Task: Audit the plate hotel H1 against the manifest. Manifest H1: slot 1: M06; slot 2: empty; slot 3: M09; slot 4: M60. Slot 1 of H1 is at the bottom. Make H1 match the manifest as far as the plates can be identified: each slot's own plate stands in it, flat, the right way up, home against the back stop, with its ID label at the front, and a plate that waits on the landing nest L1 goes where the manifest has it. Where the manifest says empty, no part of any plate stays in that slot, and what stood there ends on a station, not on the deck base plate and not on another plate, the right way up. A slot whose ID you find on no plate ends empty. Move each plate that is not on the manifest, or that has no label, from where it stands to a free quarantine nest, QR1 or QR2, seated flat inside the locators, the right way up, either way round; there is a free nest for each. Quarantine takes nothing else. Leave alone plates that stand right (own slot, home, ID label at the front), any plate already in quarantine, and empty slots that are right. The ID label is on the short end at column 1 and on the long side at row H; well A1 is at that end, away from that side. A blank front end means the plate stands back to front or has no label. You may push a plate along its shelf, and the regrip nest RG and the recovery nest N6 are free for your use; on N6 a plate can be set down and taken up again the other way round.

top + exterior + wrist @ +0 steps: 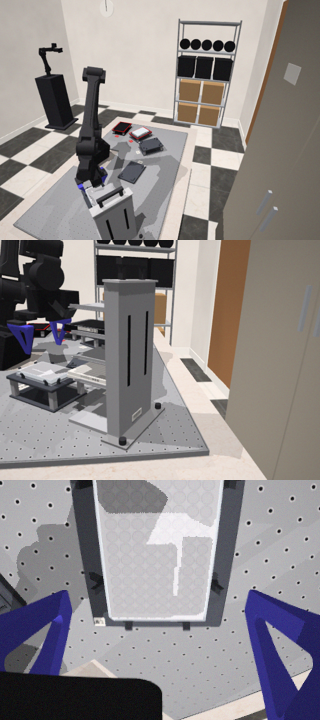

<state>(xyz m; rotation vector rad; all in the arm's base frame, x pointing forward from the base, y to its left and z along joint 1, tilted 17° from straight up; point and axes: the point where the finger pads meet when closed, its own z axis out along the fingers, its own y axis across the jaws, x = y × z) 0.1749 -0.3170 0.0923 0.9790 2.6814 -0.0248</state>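
The plate hotel H1 (131,356) is a grey tower at the deck's near end; it also shows in the top view (113,211). A white plate (89,374) sticks out of a low slot, with a label strip on its side. A second white plate (158,540) lies flat on a dark raised nest (42,384) beside the hotel. My gripper (158,599) is open and empty. Its blue fingers (41,334) hang above that plate without touching it. A dark plate with a pale label (85,327) shows left of the hotel; I cannot tell whether it stands on a shelf or on a nest behind.
Two red-rimmed nests stand at the deck's far end: one holding a black plate, one holding a white plate (140,132). A dark raised nest (151,145) and a flat dark nest (132,171) lie mid-deck. A storage rack (206,74) stands by the wall.
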